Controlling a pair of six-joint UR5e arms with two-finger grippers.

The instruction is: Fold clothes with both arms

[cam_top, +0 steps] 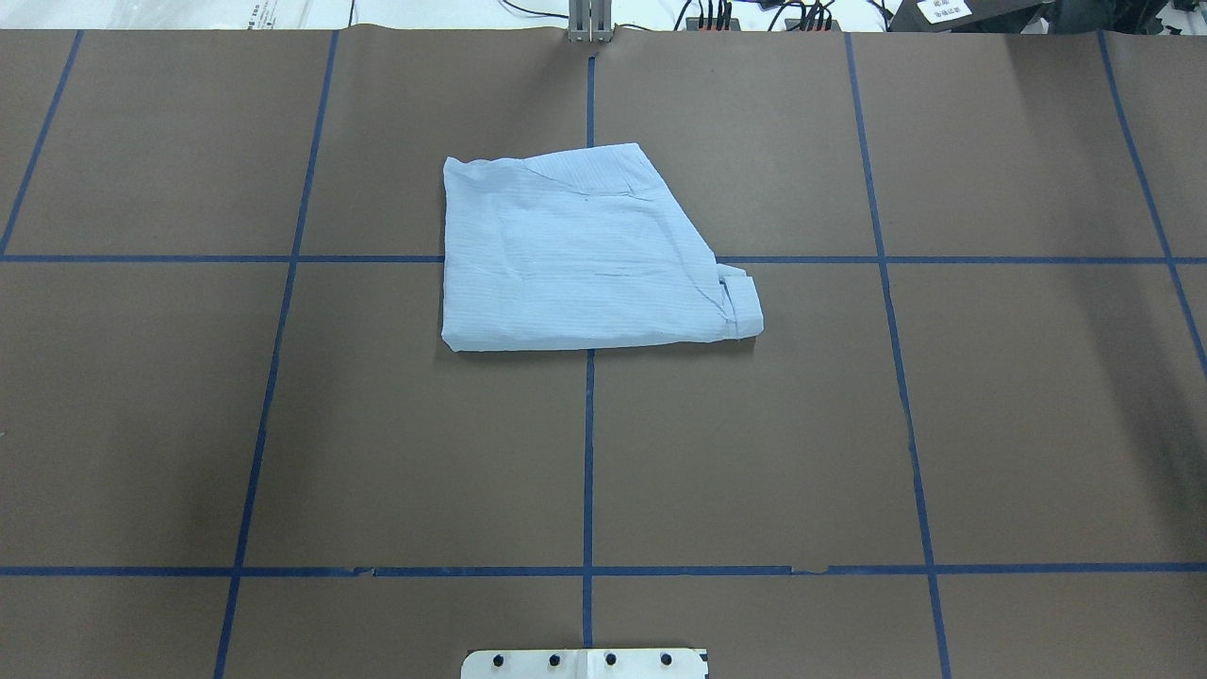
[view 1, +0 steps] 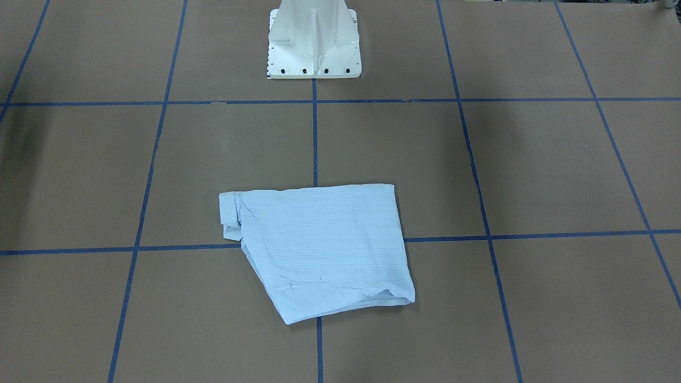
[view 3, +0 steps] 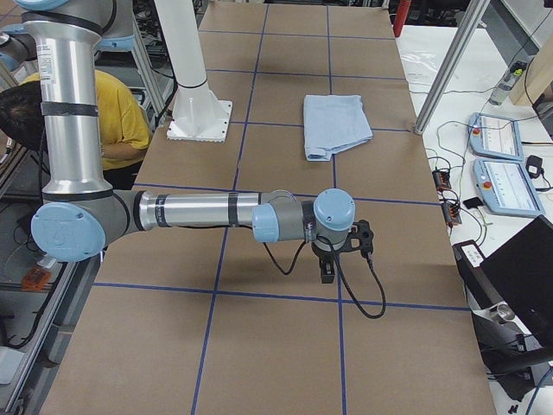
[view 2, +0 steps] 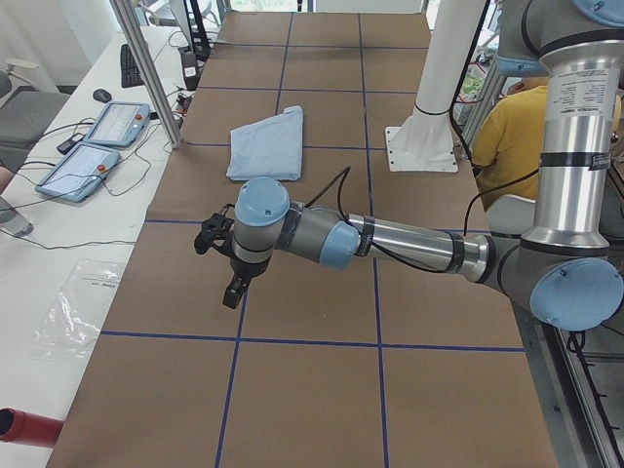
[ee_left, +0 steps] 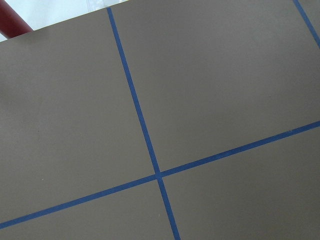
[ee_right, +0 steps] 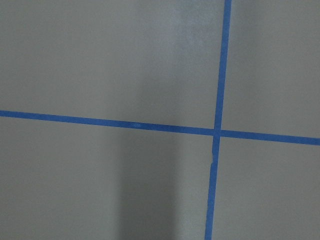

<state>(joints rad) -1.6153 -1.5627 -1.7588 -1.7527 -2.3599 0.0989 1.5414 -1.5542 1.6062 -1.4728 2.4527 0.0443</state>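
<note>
The light blue shirt (view 1: 319, 250) lies folded into a flat, roughly square packet on the brown table, by the centre line. It also shows in the overhead view (cam_top: 585, 255) and both side views (view 2: 265, 144) (view 3: 335, 125). No gripper touches it. My left arm (view 2: 409, 244) stretches out low over the table, its black gripper (view 2: 234, 291) well away from the shirt. My right arm (view 3: 199, 210) does the same at the other end, gripper (view 3: 327, 272) pointing down. I cannot tell whether either gripper is open or shut. Both wrist views show bare table and blue tape, the left one also part of the red cylinder and the white bench.
The white pedestal base (view 1: 314, 42) stands at the robot's side of the table. Teach pendants (view 2: 97, 141) and cables lie on a side bench behind a metal post (view 2: 151, 68). A person in yellow (view 3: 121, 121) sits behind the robot. A red cylinder (view 2: 24, 427) lies off the table's corner.
</note>
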